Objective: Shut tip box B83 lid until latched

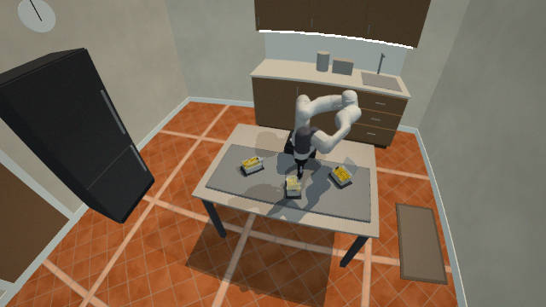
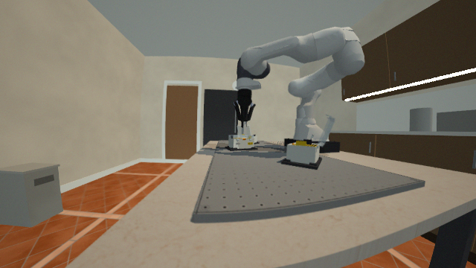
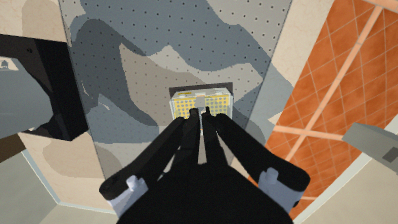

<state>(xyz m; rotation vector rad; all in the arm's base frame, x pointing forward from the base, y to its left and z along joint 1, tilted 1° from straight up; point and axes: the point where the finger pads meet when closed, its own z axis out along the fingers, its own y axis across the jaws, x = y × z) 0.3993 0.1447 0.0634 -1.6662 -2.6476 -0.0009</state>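
Three white tip boxes with yellow inserts stand on dark holder plates on the grey perforated mat (image 1: 256, 188). My gripper (image 1: 300, 174) is shut and empty, pointing straight down over the middle box (image 1: 293, 186). In the wrist view the fingertips (image 3: 200, 112) lie at the near edge of this box. From the side the fingertips (image 2: 243, 131) sit at or just above the top of the box (image 2: 242, 141), and no raised lid shows there. The nearer box (image 2: 303, 153) has its clear lid (image 2: 326, 128) standing open. The stickers are too small to read.
The third box (image 1: 252, 165) sits to the far side of the middle one, and the box with the open lid also shows in the overhead view (image 1: 341, 175). My base (image 1: 294, 147) stands at the table's rear edge. A grey bin (image 2: 30, 193) is on the floor beside the table.
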